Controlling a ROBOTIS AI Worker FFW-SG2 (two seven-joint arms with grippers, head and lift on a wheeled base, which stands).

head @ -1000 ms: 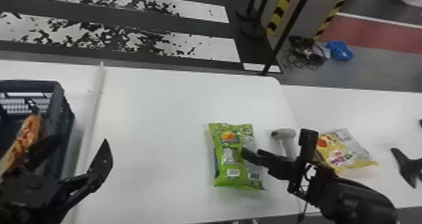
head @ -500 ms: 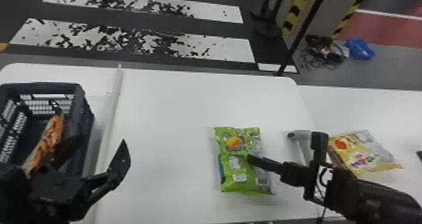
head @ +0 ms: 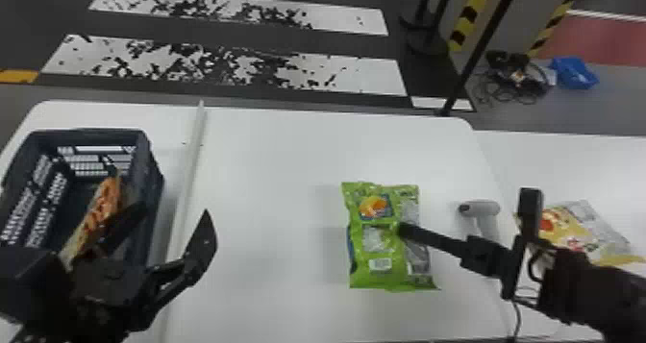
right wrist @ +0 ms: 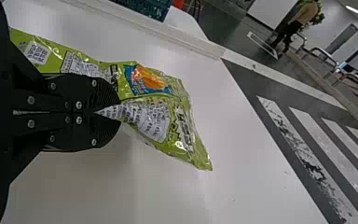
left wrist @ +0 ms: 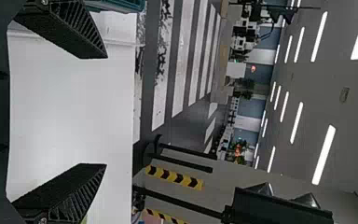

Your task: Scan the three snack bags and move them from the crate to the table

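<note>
In the head view, the green snack bag (head: pixel 379 251) is lifted just off the white table (head: pixel 269 174), with my right gripper (head: pixel 403 229) shut on it. The right wrist view has the right gripper (right wrist: pixel 114 112) pinching a fold of the green bag (right wrist: pixel 154 116). My left gripper (head: pixel 175 212) stands open beside and partly over the crate (head: pixel 156 188); in the left wrist view the left gripper (left wrist: pixel 105 112) has nothing between its spread fingers. An orange snack bag (head: pixel 103 202) leans inside the crate, partly behind the left gripper. A yellow snack bag (head: pixel 572 231) lies at the right.
A grey-white handheld scanner (head: pixel 480 210) stands right of the green bag, close to my right arm. A raised white strip (head: pixel 190 174) runs between the crate and the green bag. Behind the table's far edge stands a dark pole (head: pixel 480 49).
The head view has shifted, so the crate shows more fully and everything sits farther right and lower. Both grippers look the same as before, the right one still on the green bag.
</note>
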